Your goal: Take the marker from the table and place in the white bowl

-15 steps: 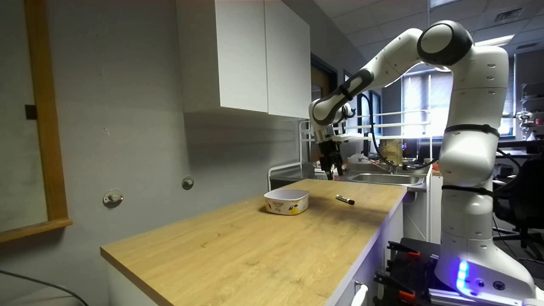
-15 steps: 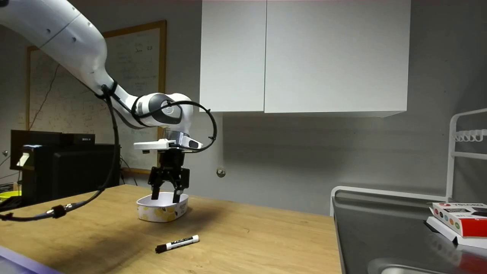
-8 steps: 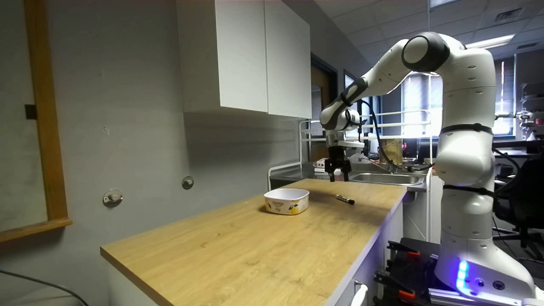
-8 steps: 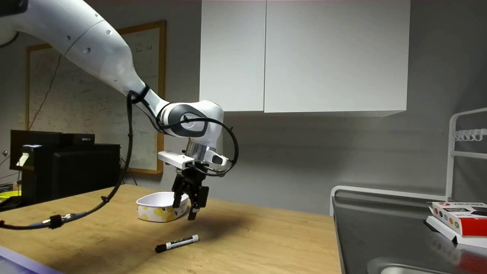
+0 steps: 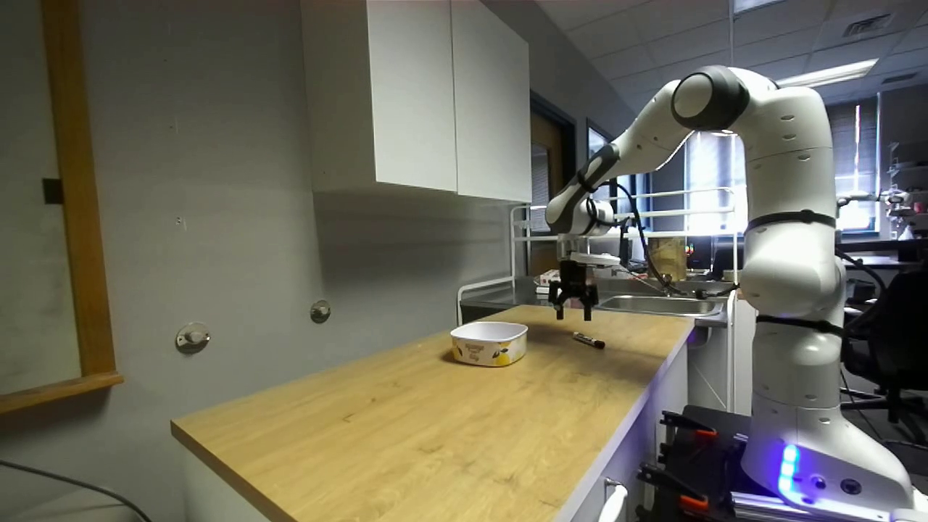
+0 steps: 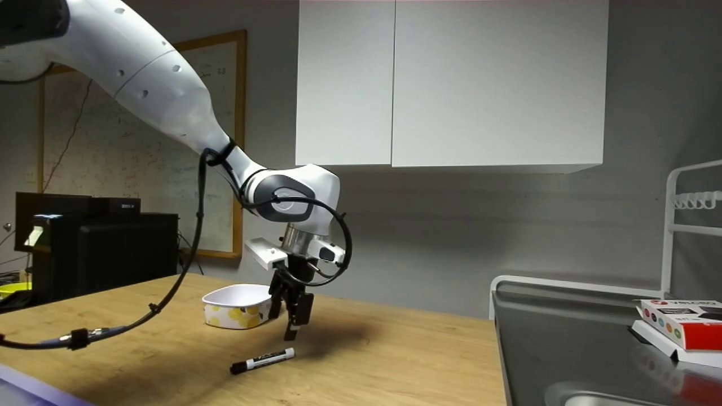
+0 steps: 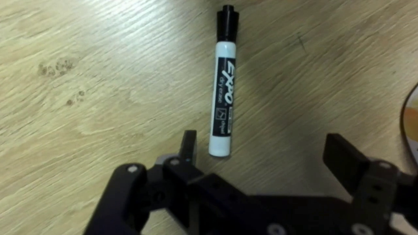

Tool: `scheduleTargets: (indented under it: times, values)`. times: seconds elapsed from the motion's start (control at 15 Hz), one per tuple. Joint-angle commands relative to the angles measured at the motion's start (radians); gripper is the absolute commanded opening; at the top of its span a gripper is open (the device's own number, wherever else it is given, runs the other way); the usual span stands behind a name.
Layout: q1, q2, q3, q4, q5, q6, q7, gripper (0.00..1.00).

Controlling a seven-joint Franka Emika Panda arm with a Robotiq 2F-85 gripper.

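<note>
The pick is apparently being set up: the marker (image 7: 224, 85) is lying flat on the tabletop (image 7: 98, 130), not yet grasped, and its trip into the white bowl (image 6: 228, 317) is waiting until after that. The next move is probably calling for shifting the claw (image 5: 573, 317) along the marker toward its middle, centring on the barrel, then lowering and squeezing. Reading the wrist view from its left, one finger (image 7: 188, 143) is standing just left of the marker's white end, with wood grain showing between them. The marker is coming next, its black cap pointing away from the claw. The opposite finger (image 7: 343, 160) is standing well to the marker's right, so the claw is gaping by far more than the marker's thickness; it is holding nothing and touching nothing. Farthest right of the marker, a sliver of the bowl's patterned side is showing. In both exterior views the claw is hanging in the air, apart from the marker.
</note>
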Motion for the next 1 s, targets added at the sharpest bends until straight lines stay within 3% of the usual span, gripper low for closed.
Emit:
scheduleTargets:
  times: [0.0, 0.33, 0.4, 0.53, 0.93]
  values:
    - [-0.006, 0.04, 0.001, -0.01, -0.011, 0.044, 0.056, 1.0]
    - [-0.009, 0.083, -0.001, -0.018, -0.023, 0.069, 0.088, 1.0]
    - [-0.007, 0.088, -0.001, -0.019, -0.026, 0.075, 0.094, 0.78]
    - [-0.005, 0.095, -0.001, -0.02, -0.037, 0.081, 0.104, 0.68]
    - [-0.001, 0.089, 0.001, -0.012, -0.063, 0.076, 0.131, 0.21]
